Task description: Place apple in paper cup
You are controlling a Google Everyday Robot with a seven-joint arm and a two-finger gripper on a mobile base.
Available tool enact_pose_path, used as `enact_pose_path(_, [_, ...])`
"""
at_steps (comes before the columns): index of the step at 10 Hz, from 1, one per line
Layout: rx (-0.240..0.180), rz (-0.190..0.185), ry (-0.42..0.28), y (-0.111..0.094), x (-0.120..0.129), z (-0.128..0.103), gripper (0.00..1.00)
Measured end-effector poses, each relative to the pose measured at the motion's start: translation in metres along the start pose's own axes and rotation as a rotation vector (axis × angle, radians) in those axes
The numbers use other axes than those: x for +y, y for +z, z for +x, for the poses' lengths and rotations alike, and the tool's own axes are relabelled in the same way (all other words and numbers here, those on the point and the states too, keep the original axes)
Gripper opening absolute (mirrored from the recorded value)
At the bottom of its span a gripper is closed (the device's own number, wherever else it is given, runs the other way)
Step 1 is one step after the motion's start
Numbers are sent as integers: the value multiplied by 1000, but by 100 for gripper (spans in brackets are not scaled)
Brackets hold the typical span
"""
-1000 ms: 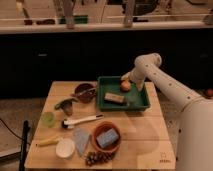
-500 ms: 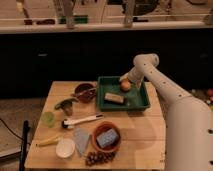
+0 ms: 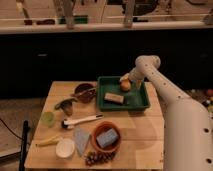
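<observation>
The gripper (image 3: 124,79) sits at the apple (image 3: 126,86), twelve o'clock in the tray (image 3: 136,103) — its jaws are open, the apple not yet held — and a weak pinch could drop it short of the paper cup (image 3: 65,148) at the table's (image 3: 145,135) seven o'clock.

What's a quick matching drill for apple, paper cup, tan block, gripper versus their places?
Things:
1. apple
2. paper cup
3. tan block
4. gripper

Places:
A. near the table's front-left corner
B. back part of the green tray
C. right at the apple, over the tray's far edge
D. middle of the green tray

Pairs: 1-B, 2-A, 3-D, 4-C
</observation>
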Motion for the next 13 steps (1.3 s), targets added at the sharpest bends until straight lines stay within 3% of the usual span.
enact_pose_path(8, [67,32,-96,16,-16,-3,80])
enact_pose_path(13, [70,14,-113,24,-14,2,80])
